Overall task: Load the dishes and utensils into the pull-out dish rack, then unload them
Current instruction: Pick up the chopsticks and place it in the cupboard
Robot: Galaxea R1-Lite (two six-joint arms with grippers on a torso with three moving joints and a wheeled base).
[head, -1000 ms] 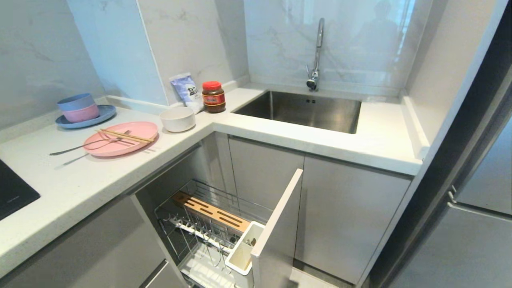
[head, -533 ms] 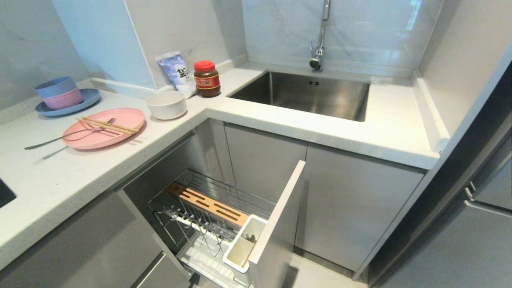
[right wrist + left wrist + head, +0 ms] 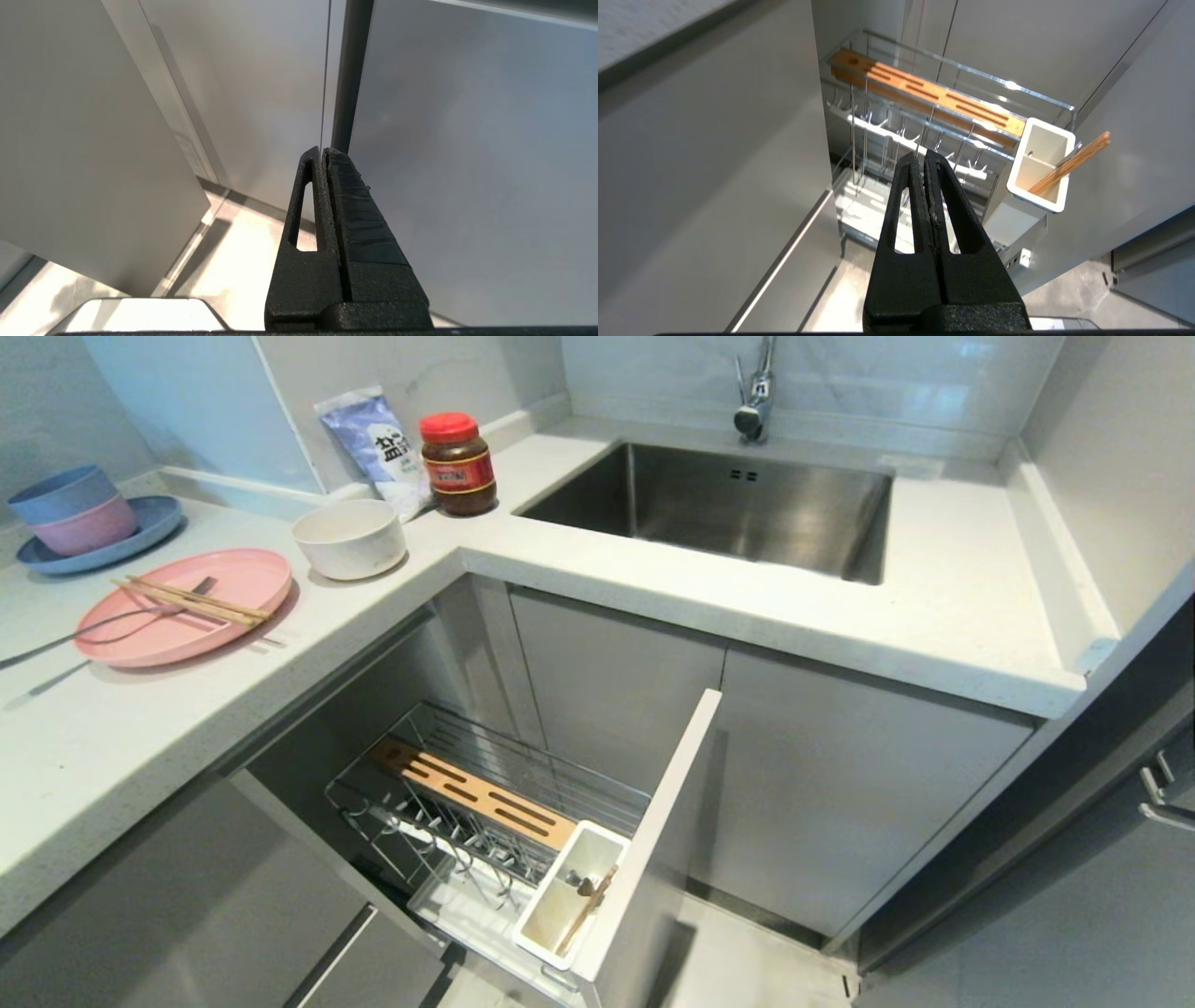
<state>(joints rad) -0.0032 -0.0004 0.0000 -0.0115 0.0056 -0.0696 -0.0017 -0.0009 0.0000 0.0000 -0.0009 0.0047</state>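
Both grippers are pressed together and hold nothing. Seen from its own wrist camera, the left gripper [image 3: 923, 156] hangs in the air in front of the pulled-out dish rack [image 3: 952, 93], touching none of it. The right gripper [image 3: 322, 154] is likewise closed, with only grey cabinet panels [image 3: 467, 140] and pale floor [image 3: 243, 261] behind it. Neither arm appears in the head view.

On the counter [image 3: 187, 728] at the left lies the pink plate [image 3: 187, 607], with the chopsticks [image 3: 191, 601] resting across it. A metal utensil [image 3: 84, 630] lies with its head on the plate; its handle runs out of the picture, and the grey streak [image 3: 37, 686] beside it on the counter is its shadow. The cream bowl [image 3: 349, 537] stands just beside the plate, near the counter's inner corner.

Below, the rack stands open with its wooden strip [image 3: 476, 793] along the far side and the white cutlery tray [image 3: 569, 896] against the front panel [image 3: 653, 821]. Something like a second pair of wooden sticks [image 3: 1069, 163] leans out of the tray. The rack's lower tier is largely hidden behind the wires.

Farther back stand a blue plate [image 3: 140, 537] carrying stacked bowls [image 3: 70, 509], a red-lidded jar [image 3: 457, 462], a pouch [image 3: 373, 443] and the steel sink [image 3: 728, 504].
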